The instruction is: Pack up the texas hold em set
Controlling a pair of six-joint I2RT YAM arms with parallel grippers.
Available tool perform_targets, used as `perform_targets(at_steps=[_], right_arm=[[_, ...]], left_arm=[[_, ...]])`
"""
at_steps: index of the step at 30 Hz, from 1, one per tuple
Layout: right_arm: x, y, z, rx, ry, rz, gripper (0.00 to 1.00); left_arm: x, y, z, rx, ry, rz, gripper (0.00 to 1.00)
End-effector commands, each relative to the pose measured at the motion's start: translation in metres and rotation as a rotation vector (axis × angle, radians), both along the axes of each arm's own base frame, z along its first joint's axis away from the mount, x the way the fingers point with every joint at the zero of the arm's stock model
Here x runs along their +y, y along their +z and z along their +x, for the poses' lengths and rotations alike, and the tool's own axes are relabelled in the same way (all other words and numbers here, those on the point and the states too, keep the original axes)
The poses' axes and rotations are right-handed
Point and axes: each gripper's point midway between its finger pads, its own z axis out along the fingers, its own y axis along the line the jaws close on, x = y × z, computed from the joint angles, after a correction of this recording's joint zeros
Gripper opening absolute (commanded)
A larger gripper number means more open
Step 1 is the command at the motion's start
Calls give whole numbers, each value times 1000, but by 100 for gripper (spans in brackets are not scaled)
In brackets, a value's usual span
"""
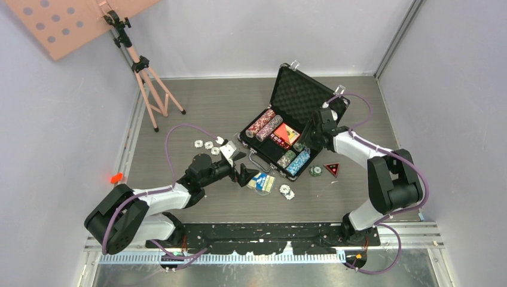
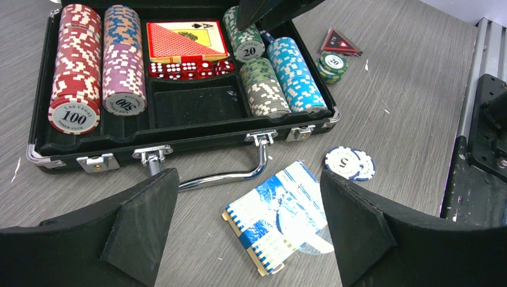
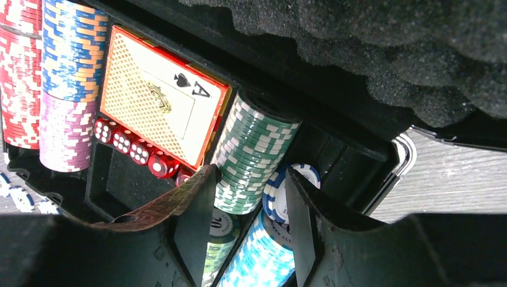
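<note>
Over the blue card deck [image 2: 275, 215] before the briefcase [image 2: 179, 143], the left hand [image 2: 248, 176] gapes wide; the right hand [image 3: 251, 173] straddles green chips [image 3: 257, 137] inside, grip unclear.

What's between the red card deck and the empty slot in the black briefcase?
A row of small red dice lies there, beside the red card deck; left wrist view.

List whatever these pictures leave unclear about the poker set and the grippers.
- Right gripper: right wrist view, its fingers flank the green chip row; they hide any contact, so a grip cannot be told.
- Loose white chips: top view, too small to read values.
- Case lid: right wrist view, cut off by the top edge.
- Far ends of the green and blue chip rows: top view, under the right gripper.
</note>
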Motion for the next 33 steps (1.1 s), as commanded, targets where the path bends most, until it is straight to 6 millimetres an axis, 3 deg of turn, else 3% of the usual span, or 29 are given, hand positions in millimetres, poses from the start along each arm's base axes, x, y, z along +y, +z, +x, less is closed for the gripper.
perform_targets(at_steps=[1,7,10,19,24,30,33], right_arm=[[-12,-8,-26,79,-23,-17,52],[-19,-6,-33,94,-12,-20,55],[-19,-11,-36,107,5,-26,61],[-20,-20,-39,129,8,-33,55],[-18,-6,-39,87,16,-12,71],[-18,11,-36,31,14,8,72],[-19,14,-37,29,21,-1,66]], left_arm=[[-3,16,2,-68,-11,-33,91],[-3,17,2,-71,-10,-35,91],[-3,17,2,-72,-9,-36,91],[-2,17,2,-73,-8,-33,91],[-3,16,2,-72,-9,-32,91],[-3,16,2,-70,-8,-30,91],[-3,15,2,-70,-7,-30,91]])
